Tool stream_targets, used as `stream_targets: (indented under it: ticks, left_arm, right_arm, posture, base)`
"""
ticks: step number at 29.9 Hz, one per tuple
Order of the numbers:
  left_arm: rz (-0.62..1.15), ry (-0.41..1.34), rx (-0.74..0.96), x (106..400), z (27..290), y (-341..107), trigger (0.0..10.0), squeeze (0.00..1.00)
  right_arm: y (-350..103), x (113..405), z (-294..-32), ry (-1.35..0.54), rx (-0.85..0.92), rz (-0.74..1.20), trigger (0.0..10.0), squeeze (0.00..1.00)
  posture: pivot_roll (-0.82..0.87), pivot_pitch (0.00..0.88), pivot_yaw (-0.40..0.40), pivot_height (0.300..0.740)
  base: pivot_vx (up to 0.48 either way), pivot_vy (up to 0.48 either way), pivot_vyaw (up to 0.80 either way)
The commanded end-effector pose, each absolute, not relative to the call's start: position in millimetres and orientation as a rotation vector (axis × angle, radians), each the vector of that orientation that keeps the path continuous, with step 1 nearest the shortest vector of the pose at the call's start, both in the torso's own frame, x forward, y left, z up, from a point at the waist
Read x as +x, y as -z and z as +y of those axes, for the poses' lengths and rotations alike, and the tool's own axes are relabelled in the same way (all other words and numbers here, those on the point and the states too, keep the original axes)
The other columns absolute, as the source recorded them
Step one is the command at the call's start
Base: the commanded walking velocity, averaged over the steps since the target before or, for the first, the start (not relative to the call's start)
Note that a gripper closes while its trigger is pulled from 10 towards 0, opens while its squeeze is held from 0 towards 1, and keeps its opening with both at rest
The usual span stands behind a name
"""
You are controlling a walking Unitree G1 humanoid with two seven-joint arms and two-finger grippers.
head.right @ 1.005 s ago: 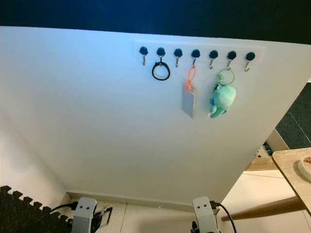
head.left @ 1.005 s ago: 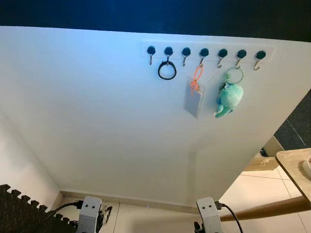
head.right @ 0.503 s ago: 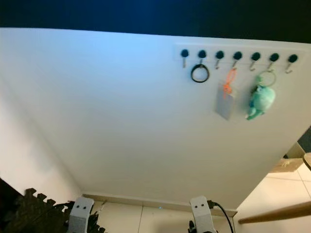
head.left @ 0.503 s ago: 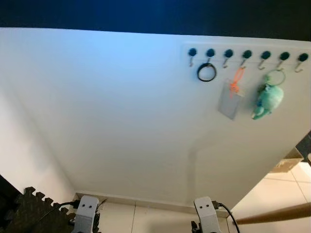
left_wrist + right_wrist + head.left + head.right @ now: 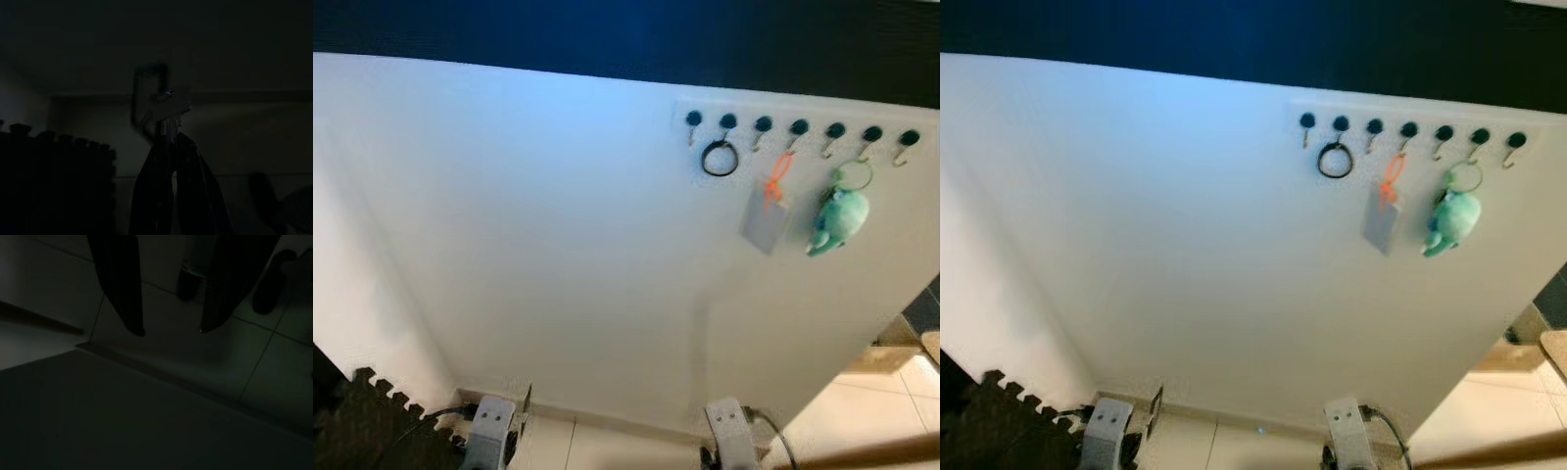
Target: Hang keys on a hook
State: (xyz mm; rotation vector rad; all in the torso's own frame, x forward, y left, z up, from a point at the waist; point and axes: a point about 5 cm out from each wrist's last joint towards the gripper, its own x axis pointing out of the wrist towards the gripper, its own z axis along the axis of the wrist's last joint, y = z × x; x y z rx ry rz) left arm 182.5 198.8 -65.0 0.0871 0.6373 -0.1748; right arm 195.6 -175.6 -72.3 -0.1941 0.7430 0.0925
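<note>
Very dark; left gripper [image 5: 172, 139] fingers pinched on keys [image 5: 161, 100]; foam mat [image 5: 54, 181] beside.

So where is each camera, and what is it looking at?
Left eye view: on the head, facing the white wall with the hook rail; both wrists show at the bottom.
Right eye view: beside it, same wall, rail, black ring, card and green toy.
Left wrist view: on the left arm, dark, looking along the left gripper shut on the keys.
Right wrist view: on the right arm, looking along the open right gripper at floor tiles.
Both eye views share the wall.
</note>
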Motion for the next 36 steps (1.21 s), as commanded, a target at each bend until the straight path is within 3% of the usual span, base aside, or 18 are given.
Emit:
stream_targets:
  ticks: [1, 26, 27, 28, 33, 36]
  left_arm:
    - [0.634, 0.177, 0.096, 183, 201, 64, 10.0, 0.0]
    - [0.573, 0.22, 0.137, 190, 192, 59, 10.0, 0.0]
    - [0.453, 0.347, 0.183, 200, 182, 45, 10.0, 0.0]
    - [0.453, 0.347, 0.183, 200, 182, 45, 10.0, 0.0]
    - [0.15, 0.762, 0.265, 213, 147, -4, 10.0, 0.0]
    - [0.077, 0.871, 0.261, 216, 134, -23, 10.0, 0.0]
  right_arm:
    - [74, 193, -174, -0.09, -0.183, 0.754, 10.0, 0.0]
    - [74, 192, -173, -0.087, -0.168, 0.742, 10.0, 0.0]
    - [66, 202, -172, -0.088, -0.142, 0.673, 10.0, 0.0]
    - [66, 202, -172, -0.088, -0.142, 0.673, 10.0, 0.0]
    - [45, 223, -175, -0.148, -0.165, 0.485, 10.0, 0.0]
    - [34, 228, -175, -0.199, -0.161, 0.386, 10.0, 0.0]
  posture:
    - [0.06, 0.011, 0.0, 0.74]
    - [0.05, 0.026, 0.003, 0.74]
    - [0.05, 0.032, 0.001, 0.74]
    - [0.05, 0.032, 0.001, 0.74]
    - [0.05, 0.039, -0.008, 0.74]
    - [0.05, 0.043, -0.015, 0.74]
  base:
    - [0.0, 0.0, 0.0]
    - [0.0, 0.0, 0.0]
    - [0.0, 0.0, 0.0]
    - [0.0, 0.0, 0.0]
    - [0.0, 0.0, 0.0]
    - [0.0, 0.0, 0.0]
